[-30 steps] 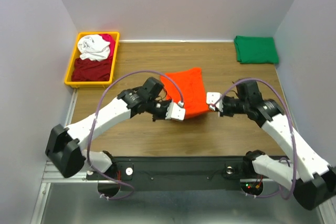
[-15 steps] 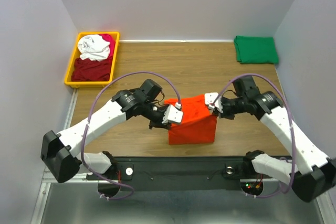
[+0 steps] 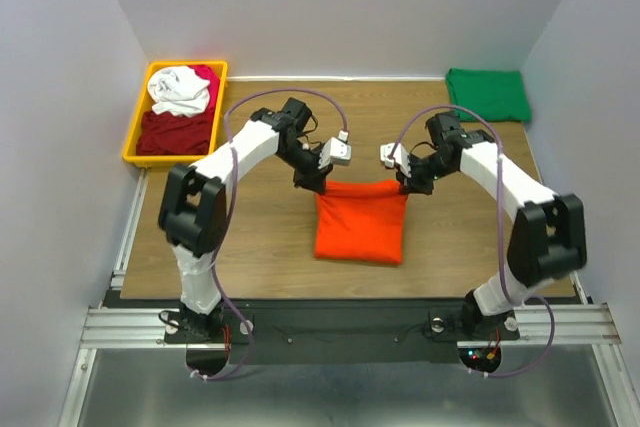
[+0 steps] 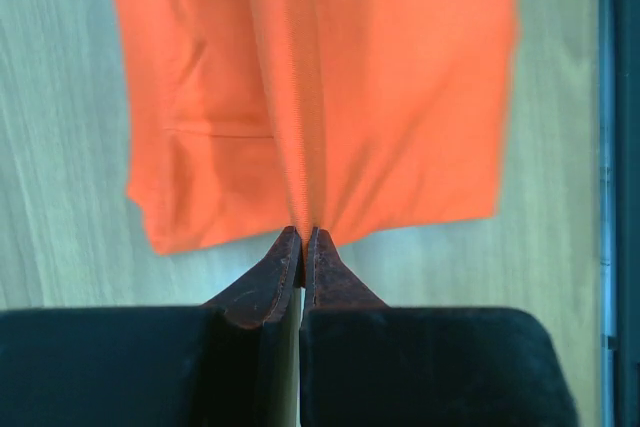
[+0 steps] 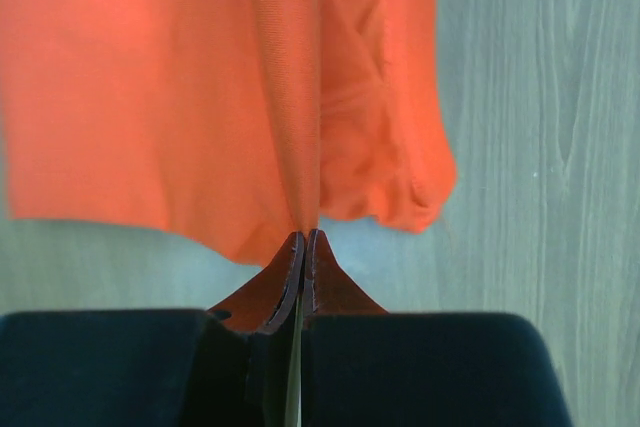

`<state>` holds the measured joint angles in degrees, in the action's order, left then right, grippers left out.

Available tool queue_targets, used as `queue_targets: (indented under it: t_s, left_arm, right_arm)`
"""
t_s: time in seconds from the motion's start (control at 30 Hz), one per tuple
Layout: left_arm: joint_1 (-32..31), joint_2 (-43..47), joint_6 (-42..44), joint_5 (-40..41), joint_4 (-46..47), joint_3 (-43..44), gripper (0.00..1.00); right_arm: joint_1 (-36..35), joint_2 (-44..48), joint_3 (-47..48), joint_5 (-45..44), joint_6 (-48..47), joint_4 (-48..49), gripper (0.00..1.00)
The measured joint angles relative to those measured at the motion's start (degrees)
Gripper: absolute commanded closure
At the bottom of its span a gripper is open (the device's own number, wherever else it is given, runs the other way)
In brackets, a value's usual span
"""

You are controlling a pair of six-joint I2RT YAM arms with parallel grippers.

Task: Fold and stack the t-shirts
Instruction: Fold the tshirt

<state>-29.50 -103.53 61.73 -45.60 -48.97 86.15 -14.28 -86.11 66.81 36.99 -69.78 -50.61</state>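
The bright orange t-shirt (image 3: pixel 360 222) lies folded in the middle of the table, its far edge lifted. My left gripper (image 3: pixel 318 184) is shut on its far left corner, seen in the left wrist view (image 4: pixel 303 232) pinching a taut ridge of orange cloth (image 4: pixel 330 87). My right gripper (image 3: pixel 408 185) is shut on the far right corner, seen in the right wrist view (image 5: pixel 303 234) with orange cloth (image 5: pixel 150 87) hanging past it. A dark green t-shirt (image 3: pixel 487 94) lies folded at the back right. White (image 3: pixel 178 89), magenta (image 3: pixel 206 78) and dark red (image 3: pixel 176 132) t-shirts lie in the bin.
A yellow plastic bin (image 3: pixel 136 125) stands at the back left corner of the wooden table (image 3: pixel 250 237). Grey walls close in the left, back and right sides. Purple cables loop over both arms.
Both grippers have moved a little away from me, carrying the orange t-shirt's edge with them. The shirt now lies lower and flatter, spread towards me from the held edge.
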Motion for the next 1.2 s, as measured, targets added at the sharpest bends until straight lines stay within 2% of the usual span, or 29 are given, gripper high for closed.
queue_targets:
  t_s: [0.23,0.37,0.43,0.47,0.5,0.53,0.63,0.73,0.87,1.03,1.2]
  left_arm:
    - [5.4,-19.4,0.5,-2.5,-1.0,14.7,0.98]
    - [6.8,-24.2,-0.3,-2.6,0.0,17.8,0.95]
    - [7.1,-24.8,-1.3,-2.4,0.7,17.8,0.85]
    - [7.0,-24.9,-2.1,-2.1,1.4,17.8,0.73]
    - [7.0,-24.9,-2.6,-1.8,2.0,17.8,0.65]
    - [7.0,-24.9,-2.9,-1.6,2.6,17.7,0.62]
    - [7.3,-24.6,-5.2,-0.8,4.8,16.4,0.57]
    - [8.1,-22.3,-7.0,-0.3,7.6,11.1,0.55]
    - [9.4,-13.5,-8.8,0.3,9.1,4.0,0.52]
    - [9.4,-2.9,-13.5,-0.6,14.1,1.5,0.52]
    - [7.6,3.3,-25.7,-6.4,24.0,-4.2,0.52]
  right_arm:
    - [3.1,-19.2,9.2,1.3,1.0,5.9,0.96]
    - [3.1,-23.2,11.2,1.6,3.1,8.7,0.93]
    - [3.1,-24.5,11.6,1.6,4.9,9.7,0.77]
    - [3.1,-24.9,11.7,1.6,5.7,10.2,0.58]
    - [3.1,-25.3,11.7,1.4,6.6,10.5,0.5]
    - [3.2,-25.4,11.7,1.1,7.5,10.7,0.49]
    - [3.5,-25.6,11.8,-0.1,10.6,11.7,0.49]
    - [3.8,-25.2,11.8,-0.7,14.8,12.0,0.5]
    - [4.2,-21.8,12.6,-0.7,22.0,11.9,0.53]
    - [4.2,-20.4,18.5,1.0,32.0,12.7,0.6]
    - [4.1,-20.4,18.4,7.7,45.9,14.6,0.68]
